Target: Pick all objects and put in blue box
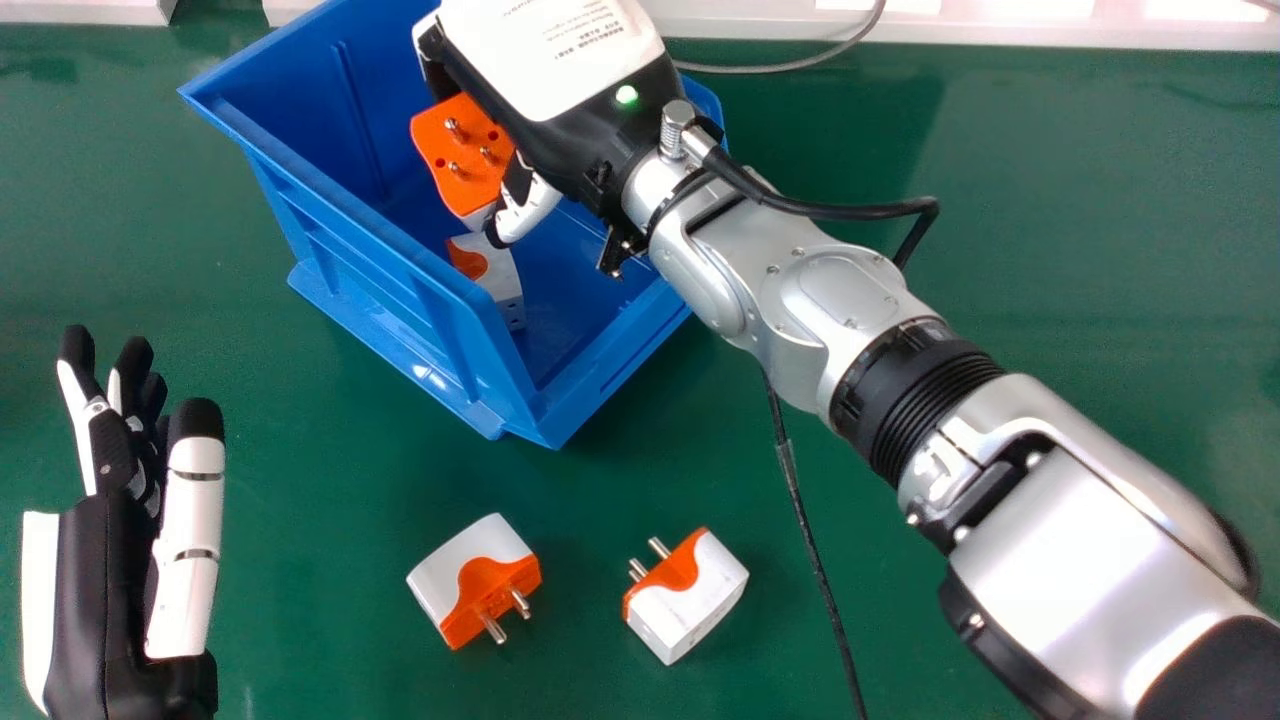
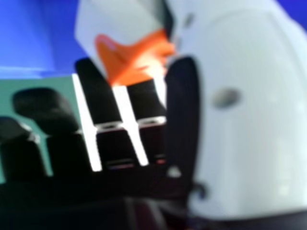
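The right hand [image 1: 550, 110] is over the blue box [image 1: 340, 240], its fingers and thumb shut on an orange and white plug adapter [image 1: 462, 155] whose pins face the camera. In the right hand view the hand's thumb [image 2: 249, 115] and fingers hold the adapter [image 2: 120, 43]. Inside the box lies another adapter [image 1: 492, 272], partly hidden by the box wall. Two more adapters rest on the green table: one [image 1: 470, 585] in front of the box, the other [image 1: 685, 595] to its right. At the left edge, the left hand [image 1: 110, 560] is open and holds nothing.
The green table [image 1: 1050, 250] extends around the box. A black cable [image 1: 800, 510] hangs from the right forearm down across the table. Behind the box, a grey cable [image 1: 790, 66] runs near the white ledge [image 1: 1000, 28] at the table's far edge.
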Tool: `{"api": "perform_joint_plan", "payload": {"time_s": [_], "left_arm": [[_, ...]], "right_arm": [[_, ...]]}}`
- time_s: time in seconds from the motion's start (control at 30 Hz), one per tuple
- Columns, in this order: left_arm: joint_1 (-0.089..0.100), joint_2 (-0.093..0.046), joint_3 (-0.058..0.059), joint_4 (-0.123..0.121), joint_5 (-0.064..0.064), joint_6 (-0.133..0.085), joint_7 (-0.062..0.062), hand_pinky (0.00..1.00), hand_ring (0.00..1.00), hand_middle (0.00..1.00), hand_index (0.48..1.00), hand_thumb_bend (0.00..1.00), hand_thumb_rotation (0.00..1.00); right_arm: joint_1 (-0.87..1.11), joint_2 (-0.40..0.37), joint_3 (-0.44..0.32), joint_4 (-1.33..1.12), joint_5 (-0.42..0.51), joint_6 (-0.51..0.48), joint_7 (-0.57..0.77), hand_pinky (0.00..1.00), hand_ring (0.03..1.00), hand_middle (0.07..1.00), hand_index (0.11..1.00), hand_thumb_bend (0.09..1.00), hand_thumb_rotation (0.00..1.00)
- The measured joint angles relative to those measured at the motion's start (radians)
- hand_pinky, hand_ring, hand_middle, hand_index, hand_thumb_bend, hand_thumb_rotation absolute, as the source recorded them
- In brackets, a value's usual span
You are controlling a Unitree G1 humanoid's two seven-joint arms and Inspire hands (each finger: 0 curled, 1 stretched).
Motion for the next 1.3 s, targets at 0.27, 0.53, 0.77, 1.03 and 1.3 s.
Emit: {"api": "perform_joint_plan", "payload": {"time_s": [0.27,0.53,0.77,1.03,1.3], "left_arm": [[0.007,-0.002,0.0,-0.006,0.002,0.0,0.001,1.0,1.0,1.0,1.0,0.42,0.85],[0.004,-0.009,-0.003,-0.009,0.007,0.001,0.007,1.0,1.0,0.99,0.998,0.39,0.86],[0.008,-0.009,-0.009,-0.022,0.038,0.002,0.014,1.0,1.0,0.99,1.0,0.43,0.86],[0.007,-0.011,-0.012,-0.027,0.036,0.002,0.019,1.0,1.0,1.0,1.0,0.41,0.84],[-0.002,-0.011,-0.011,-0.028,0.037,0.02,0.023,1.0,1.0,1.0,1.0,0.37,0.84]], "right_arm": [[-0.007,0.029,0.029,0.042,0.004,0.04,0.041,0.06,0.121,0.202,0.478,0.515,0.11],[-0.006,0.061,0.036,0.075,0.042,0.033,0.037,0.25,0.345,0.447,0.505,0.519,0.01],[0.011,0.067,0.047,0.081,0.044,0.036,0.027,0.32,0.395,0.464,0.512,0.522,0.0],[0.021,0.075,0.087,0.086,0.041,0.092,0.029,0.63,0.731,0.766,0.74,0.719,0.19],[0.024,0.068,0.106,0.084,0.043,0.093,0.029,0.65,0.749,0.793,0.771,0.694,0.22]]}}
